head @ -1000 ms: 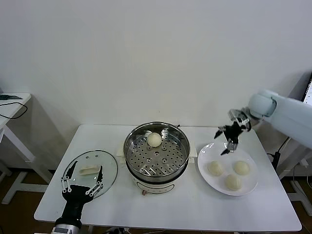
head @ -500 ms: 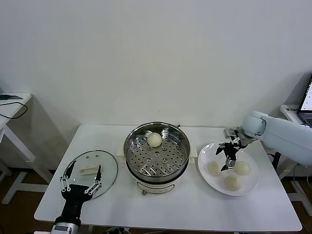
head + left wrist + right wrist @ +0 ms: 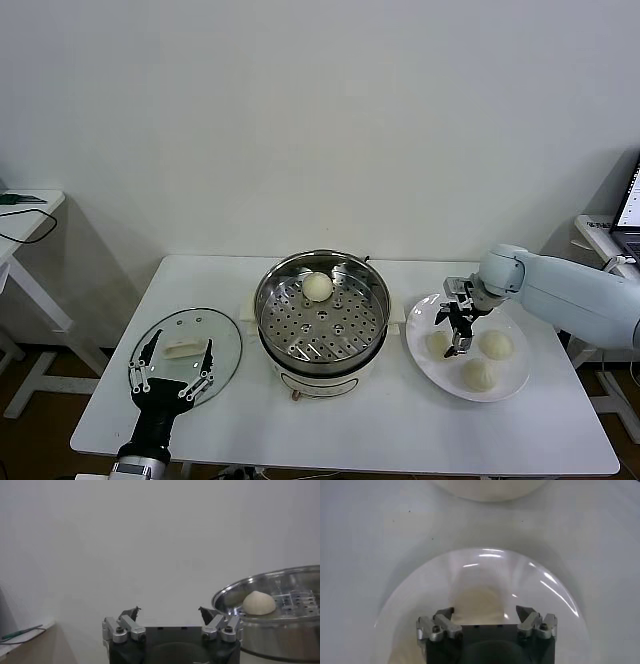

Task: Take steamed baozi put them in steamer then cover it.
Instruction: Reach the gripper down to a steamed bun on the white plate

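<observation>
- Steamer (image 3: pixel 322 318): round stainless-steel pot on a white base, standing at the middle of the white table (image 3: pixel 380 430); perforated tray visible inside. Taken as the landmark for all entries below.
- Steamed baozi, one piece (image 3: pixel 317 287): inside the steamer, on the tray near its far wall; also seen over the rim in the left wrist view (image 3: pixel 258 603).
- Steamed baozi, three pieces: on the white plate (image 3: pixel 423 318) just right of the steamer; one nearest the steamer (image 3: pixel 438 343), one farther right (image 3: pixel 495 343), one toward the table's front edge (image 3: pixel 479 373).
- Cover (image 3: pixel 222 335): clear glass lid with a metal rim, lying flat on the table just left of the steamer; white bar handle (image 3: pixel 181 349) at its centre.
- Right gripper (image 3: pixel 457 325): right of the steamer, low over the plate, directly above the bun nearest the pot; fingers spread apart and holding nothing. Its wrist view shows the tips (image 3: pixel 485 614) parted over the plate with a pale bun (image 3: pixel 476 601) between and beyond them.
- Left gripper (image 3: pixel 172 364): left of the steamer, at the near edge of the cover; fingers (image 3: pixel 139 362) splayed wide, nothing between them.
</observation>
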Motion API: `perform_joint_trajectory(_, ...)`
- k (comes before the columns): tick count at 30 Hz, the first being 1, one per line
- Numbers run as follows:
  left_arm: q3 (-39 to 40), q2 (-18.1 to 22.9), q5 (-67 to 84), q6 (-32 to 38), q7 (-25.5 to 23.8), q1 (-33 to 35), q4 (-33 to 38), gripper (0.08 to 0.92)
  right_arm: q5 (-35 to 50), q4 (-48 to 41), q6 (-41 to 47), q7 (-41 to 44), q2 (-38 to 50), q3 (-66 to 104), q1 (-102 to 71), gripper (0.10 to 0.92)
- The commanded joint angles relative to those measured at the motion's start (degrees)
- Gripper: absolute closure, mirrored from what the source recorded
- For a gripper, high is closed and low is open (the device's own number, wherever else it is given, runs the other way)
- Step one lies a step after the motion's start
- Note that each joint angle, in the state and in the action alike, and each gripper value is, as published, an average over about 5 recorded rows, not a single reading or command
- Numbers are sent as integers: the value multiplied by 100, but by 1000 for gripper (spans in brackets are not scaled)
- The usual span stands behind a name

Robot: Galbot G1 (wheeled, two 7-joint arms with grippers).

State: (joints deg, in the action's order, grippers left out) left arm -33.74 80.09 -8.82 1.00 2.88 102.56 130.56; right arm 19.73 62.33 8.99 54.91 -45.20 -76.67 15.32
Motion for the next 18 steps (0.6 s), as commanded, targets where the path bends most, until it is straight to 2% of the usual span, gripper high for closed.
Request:
perform_joint_trajectory(1, -10, 2, -6, 5, -11, -16, -44, 177, -106, -26, 28, -63, -60, 32, -108, 203)
perform_joint_trajectory(5, -1, 11, -7, 8, -8, -26, -71, 177, -162, -20, 29, -26, -61, 46, -115, 213)
perform_joint_trajectory(11, 5, 15, -9, 11, 2, -36, -112, 177, -199, 13, 19, 3, -25, 69, -82, 316)
perform_joint_trajectory(18, 13, 13, -9, 11, 12, -63, -127, 177, -183, 123, 1, 147, 72, 62, 134, 375)
